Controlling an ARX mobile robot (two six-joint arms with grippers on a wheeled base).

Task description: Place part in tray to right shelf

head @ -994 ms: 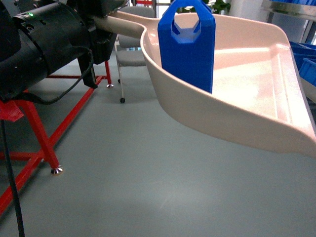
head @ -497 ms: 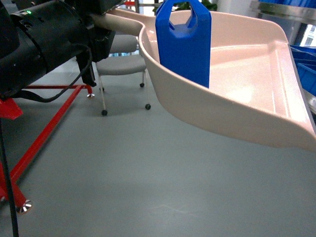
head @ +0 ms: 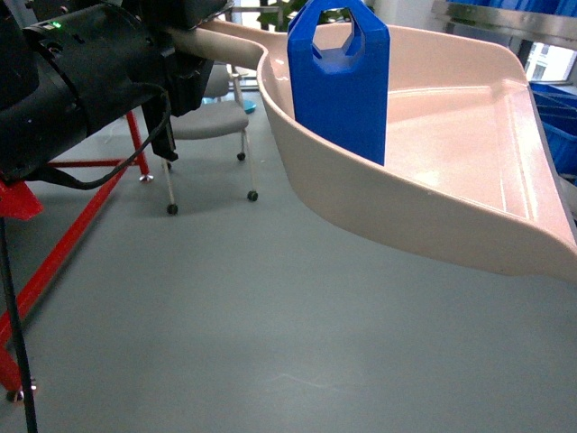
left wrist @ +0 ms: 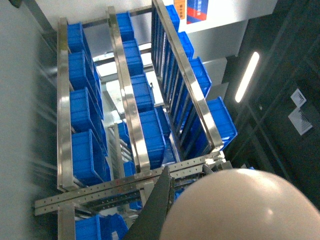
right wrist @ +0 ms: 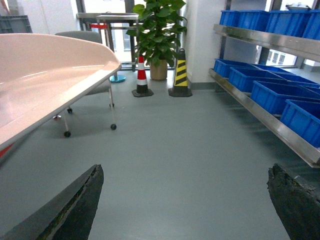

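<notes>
Grey workshop floor stretches around us, and above it we carry the blue jerrycan-shaped part standing upright inside the cream dustpan-shaped tray, close to the tray's rear wall where the handle joins it. The part's handle hole faces the head camera, and its lower end is hidden behind the tray's near rim. Our tray hangs in the air, tilted slightly, its flat front edge toward the right of the head view. Its handle runs left into our left arm's black housing, where our left gripper must sit, its fingers hidden from the head camera but nearly closed on the handle; our left wrist view shows only the rounded cream handle end beside one dark finger. Our right gripper hangs free with its two dark fingers spread wide and nothing between them, the tray's rim passing at upper left. Farther out we see a grey chair, a red steel frame, a potted plant, two striped cones, and steel shelving loaded with blue bins.
</notes>
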